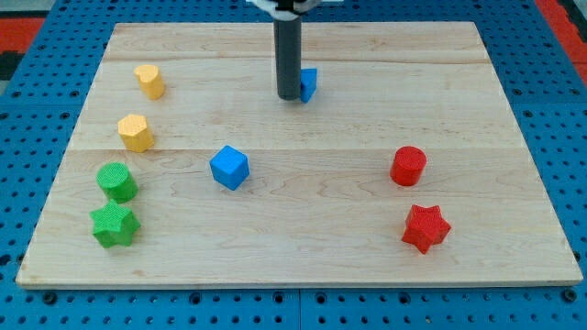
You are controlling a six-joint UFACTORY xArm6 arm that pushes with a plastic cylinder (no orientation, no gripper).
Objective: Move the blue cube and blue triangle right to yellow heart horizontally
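The blue cube point(228, 167) sits left of the board's middle. The blue triangle point(308, 83) is near the view's top centre, partly hidden behind my rod. My tip point(289, 96) rests on the board touching the triangle's left side, well above and right of the cube. Two yellow blocks lie at the view's left: one point(149, 81) near the top left and one point(136, 133) below it. I cannot tell which is the heart.
A green cylinder point(117, 181) and a green star point(114, 225) lie at the lower left. A red cylinder point(408, 166) and a red star point(426, 227) lie at the right. The wooden board point(293, 266) ends on a blue pegboard.
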